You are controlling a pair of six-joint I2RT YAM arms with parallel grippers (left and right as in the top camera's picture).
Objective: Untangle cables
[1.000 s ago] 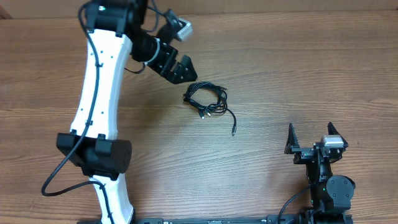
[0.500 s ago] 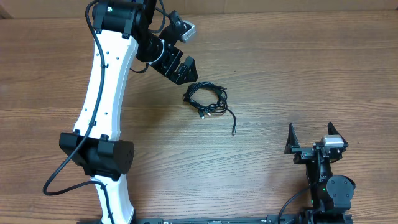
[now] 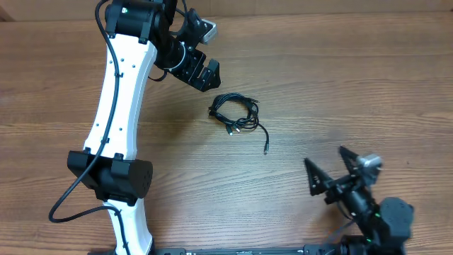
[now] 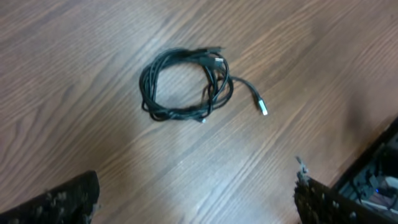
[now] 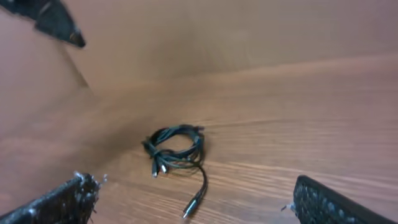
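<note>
Cables [image 3: 236, 115] lie in one loose tangled coil near mid-desk [image 3: 368, 78], w/ a silver-tipped plug end trailing out toward the right arm's side. We see the left end effector [image 3: 212, 76] spread wide, holding nothing, near the coil's far-left side but not touching it. The right end effector [image 3: 323, 154] is likewise wide and empty, well apart from the coil, by the desk's near edge.
</note>
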